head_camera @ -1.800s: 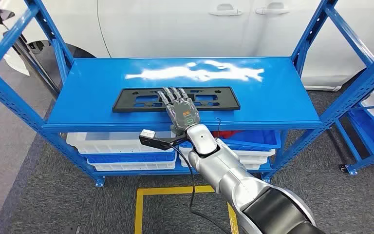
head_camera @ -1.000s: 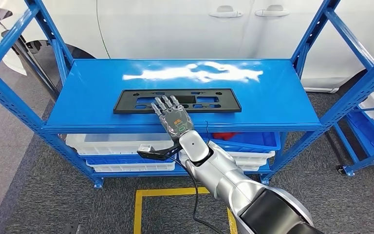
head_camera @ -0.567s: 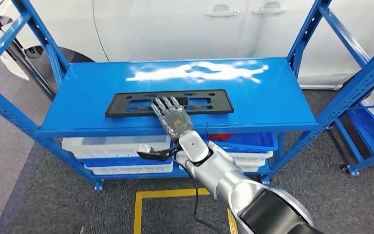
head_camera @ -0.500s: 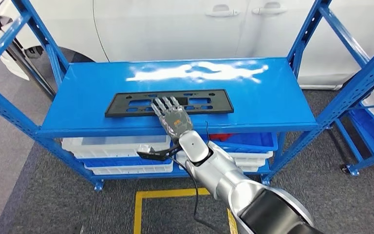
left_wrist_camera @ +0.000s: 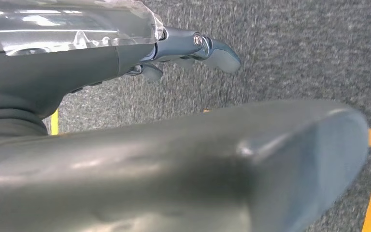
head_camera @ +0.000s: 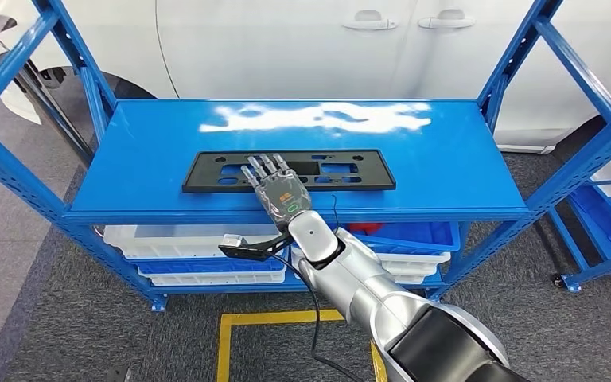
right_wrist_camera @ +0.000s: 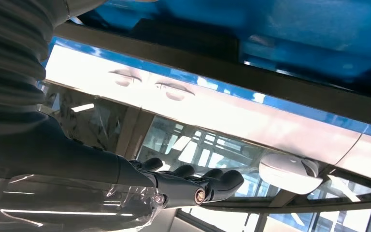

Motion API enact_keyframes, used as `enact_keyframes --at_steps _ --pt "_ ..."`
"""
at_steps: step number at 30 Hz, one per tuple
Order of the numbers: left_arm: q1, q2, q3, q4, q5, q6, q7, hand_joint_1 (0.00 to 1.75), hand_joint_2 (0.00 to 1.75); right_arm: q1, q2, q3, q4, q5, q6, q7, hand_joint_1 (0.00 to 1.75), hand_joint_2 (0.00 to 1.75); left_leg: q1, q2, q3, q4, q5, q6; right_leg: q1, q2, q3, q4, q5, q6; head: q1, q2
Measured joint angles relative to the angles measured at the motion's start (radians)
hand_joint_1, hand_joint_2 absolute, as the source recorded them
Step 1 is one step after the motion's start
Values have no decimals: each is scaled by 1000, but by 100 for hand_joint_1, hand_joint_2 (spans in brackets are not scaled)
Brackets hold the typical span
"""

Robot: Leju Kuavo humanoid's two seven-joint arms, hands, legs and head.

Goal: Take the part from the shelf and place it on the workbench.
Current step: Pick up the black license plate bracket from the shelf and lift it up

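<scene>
A long black flat part point(head_camera: 350, 171) with cut-outs lies across the middle of the blue shelf top point(head_camera: 445, 151). My right hand point(head_camera: 278, 189) reaches in from below with its fingers stretched out, its fingertips point(head_camera: 262, 165) over the part's far half left of centre. It grips nothing. In the right wrist view the right hand point(right_wrist_camera: 188, 186) is flat and apart from the blue shelf and the dark part point(right_wrist_camera: 193, 41). My left hand point(left_wrist_camera: 125, 145) hangs over grey carpet, its fingers point(left_wrist_camera: 207, 48) spread from the thumb and holding nothing.
Blue uprights point(head_camera: 79, 64) stand at the shelf's corners. White and blue bins point(head_camera: 191, 243) sit on the lower level. A white car point(head_camera: 302, 40) stands close behind, another blue rack point(head_camera: 605, 199) at right. Yellow floor tape point(head_camera: 278, 318) marks the carpet.
My right hand has moved slightly left, its fingertips still over the part's far half. The part has stayed in place; the camera shifted a little.
</scene>
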Motion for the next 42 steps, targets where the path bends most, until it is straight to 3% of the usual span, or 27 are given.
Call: enact_keyframes --at_steps 2,3,4,6,8,11,13,15,17,19,20,21,23,24,28,30,33,34,35,36,38,39,40,42 --pt "1 0 0 0 0 0 0 0 0 3 -1 0 1 0 0 0 0 175 -1 0 1 0 -2 2 -2 0 -56 97 -26 2 0 0" --pt "1 0 0 0 0 0 0 0 0 5 -1 0 1 0 0 0 0 175 -1 0 3 1 -4 3 -3 0 -71 114 -19 2 0 0" --pt "1 0 0 0 0 0 0 0 0 6 -2 0 1 0 0 0 0 175 -2 -1 6 1 -6 3 -3 0 -70 97 6 -1 0 0" --pt "1 -1 0 0 0 0 0 0 0 5 -2 0 1 0 0 1 0 175 -3 -3 15 1 -12 0 0 0 -20 -27 88 -12 0 0" --pt "1 -2 0 0 0 0 0 0 0 2 -2 0 1 0 0 3 0 175 -5 -4 20 0 -17 -4 5 0 28 -135 134 -25 0 0" --pt "1 -4 0 1 -1 2 0 0 0 1 -2 0 1 0 0 4 0 175 -4 -3 20 -3 -21 -18 14 1 45 -175 129 -34 0 0" --pt "1 -4 0 1 -2 3 1 0 0 0 -2 0 0 1 0 5 0 175 -3 -1 24 -2 -26 -28 9 2 55 -189 130 -40 0 0" --pt "0 -4 0 1 -2 4 1 0 0 -2 0 0 0 2 -1 5 0 175 -3 0 4 51 -57 -36 1 0 70 -202 130 -48 0 0" --pt "0 -4 0 1 -2 4 1 0 0 -2 0 0 0 4 0 6 0 175 0 0 -59 177 -110 -43 2 -2 78 -204 125 -55 0 0" --pt "3 -3 0 1 -3 4 1 0 0 3 1 0 0 6 0 6 0 175 2 1 -117 272 -130 -48 3 -2 83 -201 118 -56 0 0" --pt "3 -2 0 1 -3 4 1 0 0 5 1 0 1 7 0 7 0 175 2 1 -121 264 -109 -50 2 -1 86 -198 114 -55 0 0" --pt "4 -2 0 1 -3 3 1 0 0 6 1 0 0 7 0 7 0 175 3 1 -105 219 -72 -51 1 0 90 -195 108 -53 0 0" --pt "3 -2 0 1 -3 2 1 0 0 5 1 0 0 7 0 6 0 175 2 3 -45 79 -1 -49 3 2 98 -185 95 -45 0 0" --pt "2 -2 0 1 -3 1 1 0 0 4 1 0 0 7 0 5 0 175 1 2 -23 34 13 -44 4 2 99 -181 89 -40 0 0" --pt "2 -2 0 1 -2 0 0 0 0 3 1 0 0 8 -1 2 0 175 0 -1 -7 1 7 -20 6 2 99 -177 79 -21 0 0" --pt "1 -2 0 1 -2 0 0 0 0 1 1 0 -1 9 -1 2 0 175 3 0 0 -4 6 -8 4 1 80 -131 51 -10 0 0" --pt "0 -1 0 1 -2 0 0 0 0 4 0 0 -1 9 -1 2 0 175 2 0 5 -5 0 1 -2 0 -28 64 -28 -1 0 0" --pt "0 -1 0 1 -2 0 0 0 0 7 -1 0 0 9 -1 1 0 175 2 0 7 -5 -3 2 -3 0 -60 110 -34 -1 0 0" --pt "1 -1 0 1 -2 0 0 0 0 9 -1 0 0 9 0 1 0 175 2 -1 10 -5 -6 1 -4 0 -74 119 -19 -1 0 0" --pt "2 -1 0 1 -2 1 0 0 0 11 -2 0 0 10 0 0 0 175 2 -2 16 -5 -10 0 -4 0 -66 86 16 -4 0 0" --pt "2 -1 0 1 -2 2 0 0 0 10 -2 0 0 13 1 -2 0 175 0 -3 30 -5 -21 -5 -1 0 -10 -54 103 -16 0 0" --pt "2 -1 1 1 -1 2 0 0 0 9 -1 0 0 14 2 -3 0 175 -1 -4 35 -5 -26 -8 2 0 17 -117 128 -21 0 0" --pt "1 -1 1 1 0 3 0 0 0 8 -1 0 0 15 3 -3 0 175 -2 -4 38 -5 -30 -13 5 0 34 -156 139 -26 0 0" --pt "1 -1 1 1 1 4 -1 0 0 7 -1 0 1 16 4 -4 0 175 -3 -3 40 -9 -35 -25 9 1 42 -177 132 -31 0 0"
